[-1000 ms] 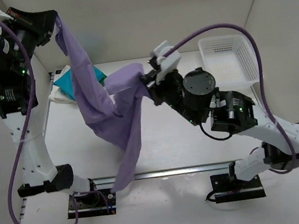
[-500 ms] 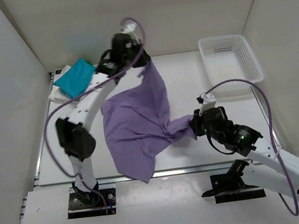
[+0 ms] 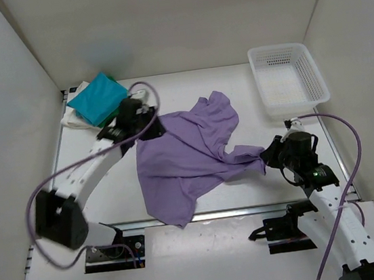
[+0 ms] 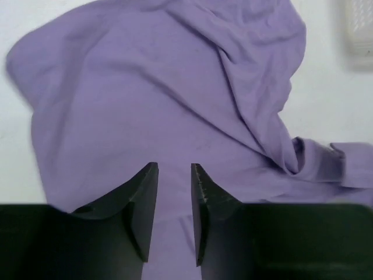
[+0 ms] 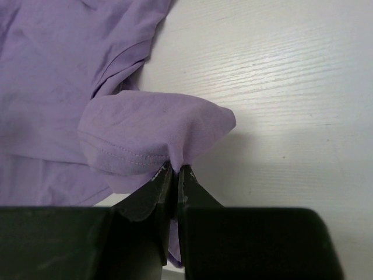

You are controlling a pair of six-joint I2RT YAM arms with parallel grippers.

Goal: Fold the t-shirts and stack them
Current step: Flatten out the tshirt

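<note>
Lying in the middle of the white worktop, seen from the top camera, is the lavender t-shirt. It is soft and bumpy, with many folds, and it is not flat. One sleeve sticks out toward the right. The left arm reaches over the shirt's far left edge. The right arm has its tip at that right sleeve. In the far left corner a teal t-shirt is folded into a flat shape. It sits on top of a white t-shirt. A white plastic basket with little holes in its walls stands at the far right, a short gap away from the lavender shirt.

From the left wrist camera, two dark fingers point at the purple cloth. The left jaws stand a little apart, and nothing is caught between them. The cloth under them looks smooth, and long folds run across it farther out. A blurry bit of the basket shows in the top right corner.

From the right wrist camera, the right jaws are pressed together on a fold of the purple sleeve. The sleeve puffs up in a round hump, and a line of stitches runs along its hem. The worktop beside it has fine wood-like lines.
</note>
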